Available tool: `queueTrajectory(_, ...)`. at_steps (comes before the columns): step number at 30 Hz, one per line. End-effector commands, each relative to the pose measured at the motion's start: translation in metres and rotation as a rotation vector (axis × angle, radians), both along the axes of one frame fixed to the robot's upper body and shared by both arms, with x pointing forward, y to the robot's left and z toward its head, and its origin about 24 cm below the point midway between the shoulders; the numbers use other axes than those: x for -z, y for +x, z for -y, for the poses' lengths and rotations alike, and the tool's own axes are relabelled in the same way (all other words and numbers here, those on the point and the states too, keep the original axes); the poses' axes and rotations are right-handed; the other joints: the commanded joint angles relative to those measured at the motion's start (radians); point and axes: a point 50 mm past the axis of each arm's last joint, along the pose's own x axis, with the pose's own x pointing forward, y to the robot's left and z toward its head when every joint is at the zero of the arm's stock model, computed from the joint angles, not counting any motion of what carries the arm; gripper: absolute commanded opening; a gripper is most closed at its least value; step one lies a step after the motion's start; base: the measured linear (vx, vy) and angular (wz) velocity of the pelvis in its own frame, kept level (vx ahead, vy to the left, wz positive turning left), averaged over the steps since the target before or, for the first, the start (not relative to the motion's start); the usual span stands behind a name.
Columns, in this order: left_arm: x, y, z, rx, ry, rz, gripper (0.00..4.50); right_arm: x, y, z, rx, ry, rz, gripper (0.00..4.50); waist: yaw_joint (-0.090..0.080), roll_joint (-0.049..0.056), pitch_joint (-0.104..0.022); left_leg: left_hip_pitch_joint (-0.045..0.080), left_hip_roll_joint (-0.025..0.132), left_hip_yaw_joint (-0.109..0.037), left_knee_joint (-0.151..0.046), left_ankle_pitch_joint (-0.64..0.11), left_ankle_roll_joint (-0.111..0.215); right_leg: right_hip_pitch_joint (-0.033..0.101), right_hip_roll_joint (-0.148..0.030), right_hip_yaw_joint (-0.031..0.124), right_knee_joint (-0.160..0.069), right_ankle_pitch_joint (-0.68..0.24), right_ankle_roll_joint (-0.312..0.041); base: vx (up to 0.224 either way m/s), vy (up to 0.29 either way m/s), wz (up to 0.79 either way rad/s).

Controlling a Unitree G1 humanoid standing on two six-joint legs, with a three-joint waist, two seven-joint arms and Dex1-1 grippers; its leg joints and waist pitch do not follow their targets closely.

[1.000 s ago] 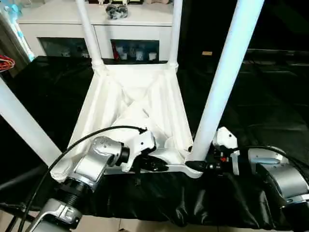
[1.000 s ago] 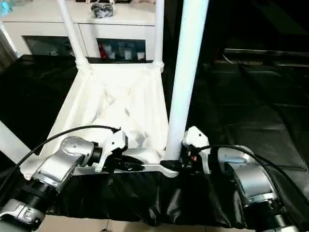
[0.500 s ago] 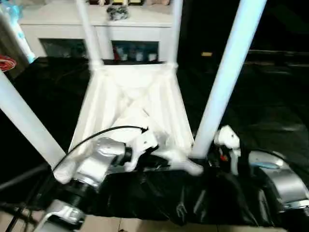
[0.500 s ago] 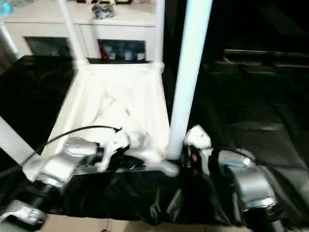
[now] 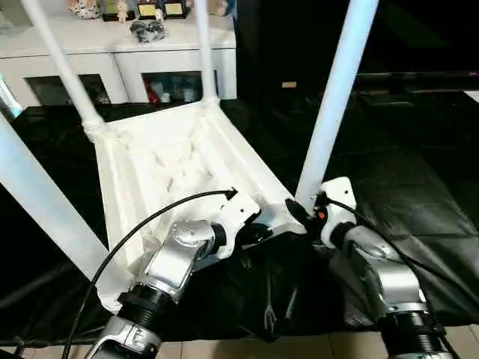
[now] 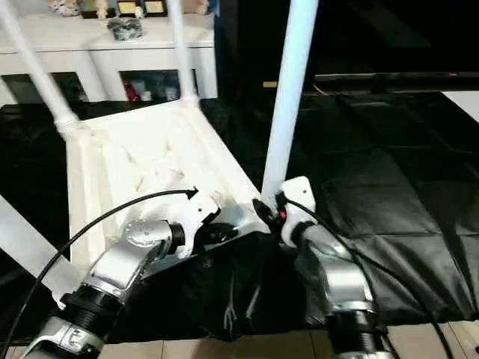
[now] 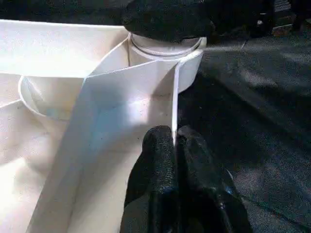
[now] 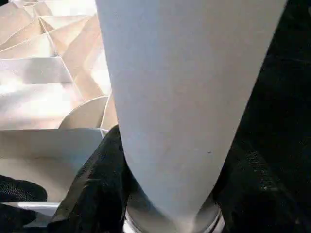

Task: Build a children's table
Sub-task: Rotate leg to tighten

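No legible text, labels, brands or numbers found. Checked all four views. Items on cabinet (image 5: 120, 56) too small to read.

Both hands (image 5: 251, 232) (image 5: 303, 217) clamped, forearms forward.

The children's table (image 5: 161, 161) has swung round; its far edge now angles away from the white cabinet (image 5: 120, 56). Both grippers have kept their grip.

We note two silver, ribbed forearms ending in black collars. Left gripper (image 5: 258, 233) and right gripper (image 5: 298, 215) each carry white wrist housings and matte black fingers (image 7: 160, 160). Black cables loop along both arms; red marks sit by the right wrist.
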Motion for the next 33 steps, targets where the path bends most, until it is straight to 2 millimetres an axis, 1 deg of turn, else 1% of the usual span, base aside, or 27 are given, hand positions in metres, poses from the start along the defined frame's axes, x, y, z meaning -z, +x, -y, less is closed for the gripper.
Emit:
queueTrajectory(1, -0.024, -0.009, 0.038, 0.14, -0.139, 0.075, 0.0, 0.017, -0.014, -0.042, -0.18, 0.152, -0.138, 2.34, 0.006, -0.012, -0.035, 0.008, 0.05, -0.036, -0.083, -0.39, -0.009, 0.017, -0.05, 0.029, -0.087, -0.387, -0.148, 0.0, 0.0, 0.0)
queueTrajectory(2, -0.023, -0.01, 0.037, 0.149, -0.139, 0.075, 0.0, 0.017, -0.014, -0.039, -0.185, 0.153, -0.138, 2.34, 0.006, -0.012, -0.035, 0.011, 0.05, -0.035, -0.082, -0.397, -0.007, 0.016, -0.05, 0.03, -0.087, -0.375, -0.156, 0.0, 0.0, 0.0)
queueTrajectory(4, -0.023, -0.011, 0.036, 0.168, -0.145, 0.069, 0.0, 0.016, -0.014, -0.035, -0.188, 0.151, -0.142, 2.74, 0.007, -0.013, -0.036, 0.011, 0.05, -0.034, -0.082, -0.39, -0.005, 0.017, -0.05, 0.031, -0.086, -0.365, -0.16, 0.0, 0.0, 0.0)
queueTrajectory(6, -0.024, -0.012, 0.035, 0.192, -0.15, 0.069, 0.0, 0.014, -0.015, -0.03, -0.209, 0.13, -0.129, 2.8, 0.009, -0.013, -0.037, 0.009, 0.051, -0.032, -0.08, -0.368, 0.005, 0.019, -0.051, 0.032, -0.083, -0.329, -0.17, 0.0, 0.0, 0.0)
queueTrajectory(7, -0.024, -0.012, 0.033, 0.202, -0.151, 0.069, 0.0, 0.013, -0.015, -0.027, -0.225, 0.1, -0.116, 2.91, 0.01, -0.014, -0.038, 0.01, 0.051, -0.031, -0.079, -0.362, 0.006, 0.018, -0.05, 0.032, -0.083, -0.32, -0.172, 0.0, 0.0, 0.0)
queueTrajectory(8, -0.025, -0.012, 0.029, 0.222, -0.157, 0.069, 0.0, 0.013, -0.016, -0.021, -0.259, 0.054, -0.099, 2.91, 0.012, -0.014, -0.039, 0.012, 0.051, -0.027, -0.076, -0.345, 0.011, 0.017, -0.05, 0.034, -0.081, -0.296, -0.182, 0.0, 0.0, 0.0)
queueTrajectory(9, -0.026, -0.012, 0.028, 0.226, -0.158, 0.069, 0.0, 0.012, -0.016, -0.02, -0.265, 0.05, -0.096, 2.91, 0.016, -0.015, -0.041, 0.012, 0.051, -0.027, -0.074, -0.33, 0.014, 0.02, -0.051, 0.033, -0.079, -0.278, -0.187, 0.0, 0.0, 0.0)
queueTrajectory(10, -0.026, -0.011, 0.024, 0.24, -0.163, 0.066, 0.0, 0.011, -0.017, -0.012, -0.3, 0.033, -0.092, 2.91, 0.018, -0.021, -0.043, 0.011, 0.051, -0.022, -0.07, -0.294, 0.03, 0.022, -0.05, 0.035, -0.077, -0.243, -0.195, 0.0, 0.0, 0.0)
queueTrajectory(11, -0.026, -0.01, 0.023, 0.242, -0.164, 0.065, 0.0, 0.011, -0.018, -0.011, -0.304, 0.032, -0.091, 2.91, 0.027, -0.019, -0.043, 0.011, 0.051, -0.02, -0.066, -0.272, 0.044, 0.022, -0.051, 0.035, -0.073, -0.219, -0.202, 0.0, 0.0, 0.0)
queueTrajectory(12, -0.026, -0.01, 0.021, 0.255, -0.165, 0.066, 0.0, 0.009, -0.019, -0.008, -0.331, 0.026, -0.087, 2.91, 0.029, -0.018, -0.045, 0.007, 0.051, -0.021, -0.065, -0.239, 0.055, 0.026, -0.053, 0.035, -0.069, -0.193, -0.209, 0.0, 0.0, 0.0)
queueTrajectory(14, -0.026, -0.01, 0.017, 0.271, -0.164, 0.057, 0.0, 0.008, -0.02, -0.005, -0.364, 0.022, -0.084, 2.91, 0.034, -0.02, -0.047, 0.005, 0.052, -0.022, -0.063, -0.206, 0.069, 0.03, -0.052, 0.031, -0.063, -0.16, -0.218, 0.0, 0.0, 0.0)
queueTrajectory(15, -0.025, -0.011, 0.011, 0.315, -0.155, 0.045, 0.0, 0.005, -0.023, -0.001, -0.434, 0.023, -0.081, 2.91, 0.034, -0.021, -0.046, 0.004, 0.052, -0.021, -0.063, -0.202, 0.075, 0.031, -0.052, 0.031, -0.063, -0.157, -0.22, 0.0, 0.0, 0.0)
queueTrajectory(16, -0.025, -0.012, 0.008, 0.332, -0.152, 0.041, 0.0, 0.005, -0.025, 0.001, -0.46, 0.024, -0.081, 2.91, 0.037, -0.019, -0.045, 0.005, 0.052, -0.021, -0.062, -0.209, 0.082, 0.031, -0.053, 0.03, -0.064, -0.17, -0.223, 0.0, 0.0, 0.0)
queueTrajectory(17, -0.023, -0.012, 0.002, 0.364, -0.135, 0.028, 0.0, 0.003, -0.029, 0.004, -0.526, 0.017, -0.086, 2.91, 0.04, -0.016, -0.045, 0.007, 0.054, -0.021, -0.063, -0.218, 0.084, 0.029, -0.053, 0.029, -0.064, -0.184, -0.225, 0.0, 0.0, 0.0)
queueTrajectory(19, -0.023, -0.011, -0.006, 0.389, -0.118, 0.01, 0.0, 0.002, -0.034, 0.008, -0.604, 0.001, -0.098, 2.91, 0.047, -0.016, -0.043, 0.009, 0.058, -0.02, -0.065, -0.231, 0.077, 0.026, -0.052, 0.03, -0.065, -0.209, -0.223, 0.0, 0.0, 0.0)
queueTrajectory(20, -0.023, -0.011, -0.006, 0.389, -0.118, 0.01, 0.0, 0.002, -0.034, 0.008, -0.604, 0.001, -0.098, 2.91, 0.051, -0.015, -0.043, 0.009, 0.059, -0.021, -0.067, -0.234, 0.07, 0.028, -0.052, 0.029, -0.064, -0.218, -0.22, 0.0, 0.0, 0.0)
queueTrajectory(22, -0.021, -0.011, -0.017, 0.428, -0.084, -0.018, 0.0, 0.002, -0.04, 0.016, -0.704, -0.016, -0.123, 2.91, 0.059, -0.017, -0.043, 0.012, 0.06, -0.021, -0.067, -0.246, 0.059, 0.026, -0.051, 0.029, -0.062, -0.214, -0.226, 0.0, 0.0, 0.0)
queueTrajectory(23, -0.021, -0.01, -0.018, 0.429, -0.079, -0.02, 0.0, 0.001, -0.04, 0.017, -0.714, -0.017, -0.126, 2.91, 0.061, -0.016, -0.044, 0.013, 0.061, -0.021, -0.067, -0.247, 0.057, 0.026, -0.051, 0.03, -0.061, -0.21, -0.228, 0.0, 0.0, 0.0)
queueTrajectory(24, -0.021, -0.009, -0.022, 0.429, -0.072, -0.022, 0.0, 0.001, -0.041, 0.019, -0.73, -0.016, -0.131, 2.76, 0.062, -0.017, -0.042, 0.013, 0.061, -0.019, -0.067, -0.248, 0.059, 0.023, -0.05, 0.031, -0.061, -0.202, -0.233, 0.0, 0.0, 0.0)
queueTrajectory(25, -0.022, -0.008, -0.024, 0.43, -0.066, -0.024, 0.0, 0.0, -0.041, 0.02, -0.743, -0.016, -0.133, 2.76, 0.062, -0.018, -0.042, 0.012, 0.061, -0.019, -0.067, -0.248, 0.058, 0.024, -0.051, 0.031, -0.06, -0.198, -0.235, 0.0, 0.0, 0.0)
queueTrajectory(26, -0.022, -0.007, -0.027, 0.431, -0.059, -0.027, 0.0, -0.001, -0.041, 0.022, -0.757, -0.019, -0.136, 2.65, 0.066, -0.02, -0.043, 0.011, 0.062, -0.019, -0.066, -0.234, 0.059, 0.026, -0.055, 0.031, -0.057, -0.183, -0.241, 0.0, 0.0, 0.0)
queueTrajectory(28, -0.022, -0.006, -0.028, 0.435, -0.056, -0.029, 0.0, -0.001, -0.041, 0.022, -0.766, -0.019, -0.137, 2.51, 0.067, -0.021, -0.044, 0.011, 0.06, -0.018, -0.064, -0.224, 0.06, 0.027, -0.055, 0.031, -0.056, -0.17, -0.245, 0.0, 0.0, 0.0)
queueTrajectory(29, -0.022, -0.006, -0.03, 0.445, -0.054, -0.034, 0.0, -0.002, -0.042, 0.023, -0.786, -0.022, -0.139, 2.48, 0.068, -0.027, -0.045, 0.01, 0.06, -0.018, -0.063, -0.212, 0.066, 0.028, -0.054, 0.03, -0.054, -0.157, -0.248, 0.0, 0.0, 0.0)
queueTrajectory(30, -0.022, -0.006, -0.031, 0.449, -0.053, -0.036, 0.0, -0.002, -0.042, 0.023, -0.796, -0.022, -0.14, 2.48, 0.071, -0.024, -0.046, 0.009, 0.06, -0.017, -0.061, -0.2, 0.073, 0.029, -0.055, 0.03, -0.051, -0.143, -0.252, 0.0, 0.0, 0.0)
queueTrajectory(31, -0.022, -0.006, -0.032, 0.452, -0.053, -0.038, 0.0, -0.002, -0.042, 0.023, -0.805, -0.02, -0.141, 2.46, 0.069, -0.035, -0.045, 0.008, 0.06, -0.016, -0.06, -0.193, 0.079, 0.03, -0.055, 0.03, -0.052, -0.138, -0.253, 0.0, 0.0, 0.0)
queueTrajectory(32, -0.022, -0.007, -0.033, 0.454, -0.053, -0.04, 0.0, -0.002, -0.043, 0.022, -0.814, -0.018, -0.142, 2.38, 0.073, -0.029, -0.045, 0.008, 0.061, -0.017, -0.06, -0.184, 0.081, 0.029, -0.057, 0.03, -0.05, -0.139, -0.254, 0.0, 0.0, 0.0)
queueTrajectory(33, -0.021, -0.007, -0.034, 0.451, -0.053, -0.04, 0.0, -0.002, -0.043, 0.02, -0.825, -0.015, -0.142, 2.3, 0.073, -0.029, -0.045, 0.009, 0.061, -0.017, -0.06, -0.182, 0.082, 0.029, -0.057, 0.029, -0.05, -0.142, -0.254, 0.0, 0.0, 0.0)
